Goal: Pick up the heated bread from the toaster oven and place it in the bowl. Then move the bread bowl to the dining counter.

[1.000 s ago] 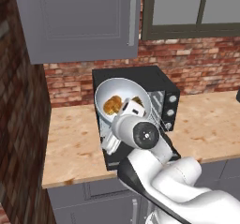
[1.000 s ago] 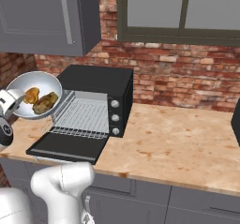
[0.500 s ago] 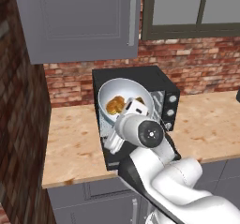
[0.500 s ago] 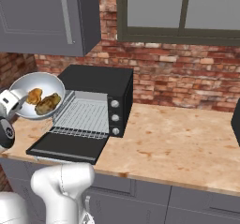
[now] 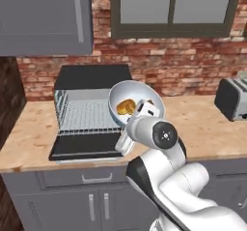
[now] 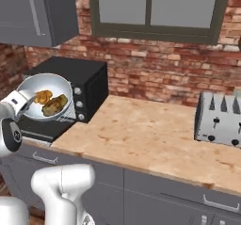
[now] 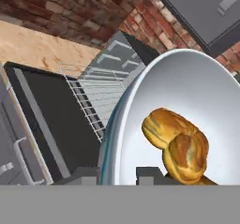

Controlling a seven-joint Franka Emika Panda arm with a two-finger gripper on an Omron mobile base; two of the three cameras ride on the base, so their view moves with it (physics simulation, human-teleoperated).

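A brick-walled kitchen with grey cabinets and a tan wood-grain surface [image 6: 155, 134] carrying the toaster oven [image 5: 89, 110], its glass door dropped open and wire rack bare. Since the earlier frames the whole picture has shifted: the base has driven, so the toaster oven now sits further left in both base views and a silver toaster [image 6: 220, 119] has come into sight at the right. The bowl stays lifted in the arm's grip throughout.

The pincer [image 7: 117, 176] is closed on the near rim of the bowl [image 7: 197, 92], one fingertip [image 7: 84, 176] outside the wall, the other inside. The bowl [image 5: 126, 93] hangs tilted in the air in front of the open oven. The heated bread [image 7: 180, 148] lies inside the bowl just beyond the inner fingertip, touching a darker brown chunk [image 6: 55, 105] beside it.
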